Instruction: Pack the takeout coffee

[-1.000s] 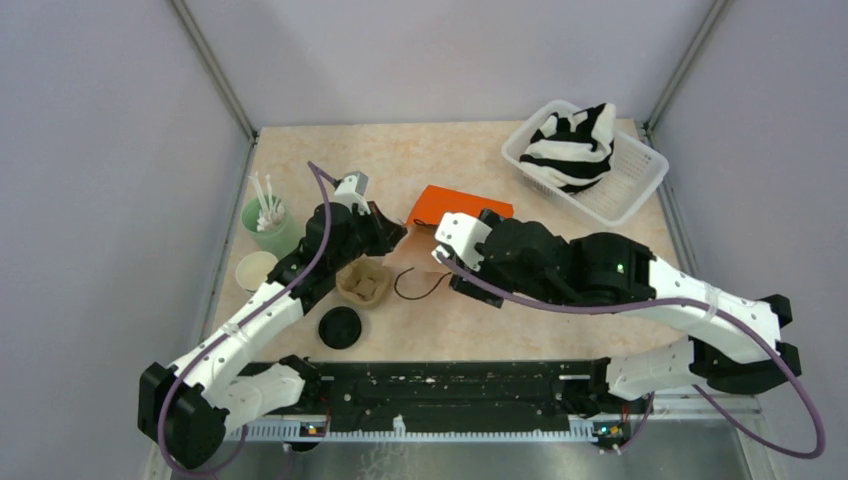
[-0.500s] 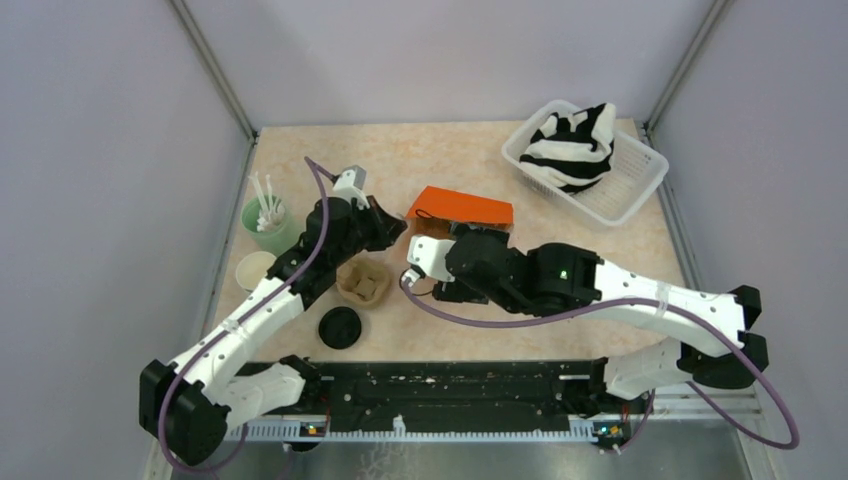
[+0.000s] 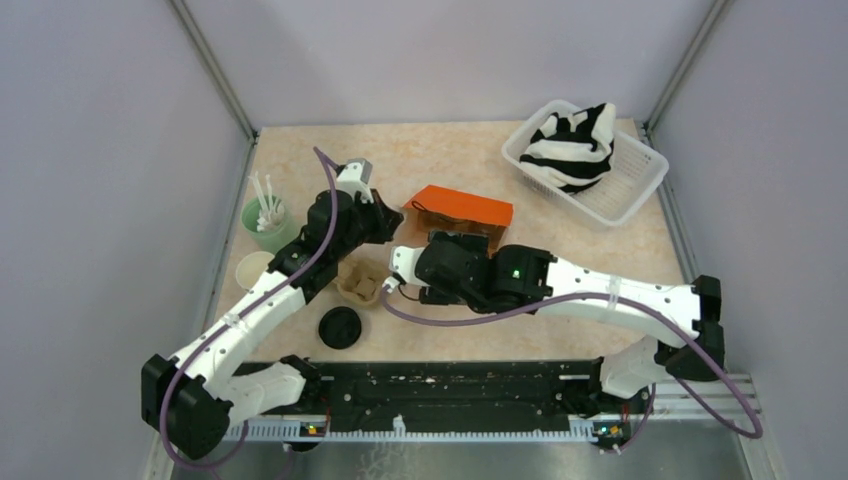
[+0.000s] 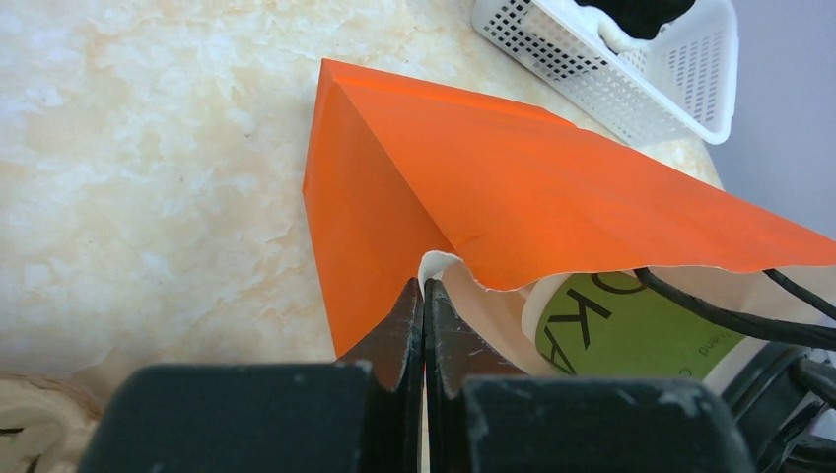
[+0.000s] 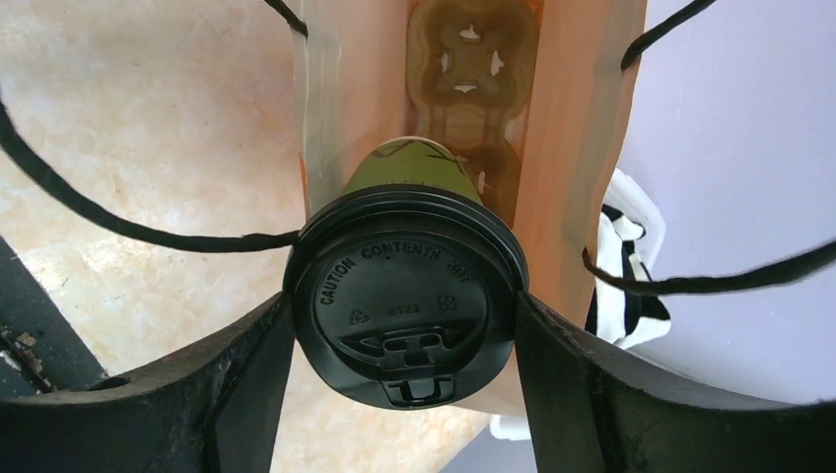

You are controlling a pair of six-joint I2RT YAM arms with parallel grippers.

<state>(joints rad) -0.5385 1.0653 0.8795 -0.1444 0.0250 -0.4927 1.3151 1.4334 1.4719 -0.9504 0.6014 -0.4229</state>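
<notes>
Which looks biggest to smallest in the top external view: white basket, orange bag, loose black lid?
1. white basket
2. orange bag, partly hidden by the arms, so only its visible part is ranked
3. loose black lid

The small green paper cup with its round black plastic lid looks smooth, the lid faintly glossy with raised lettering. The orange paper bag is matt and creased. Inside it, a brown moulded-pulp cup tray looks rough. The beige marbled tabletop is smooth, and the white perforated plastic basket is slightly shiny.
</notes>
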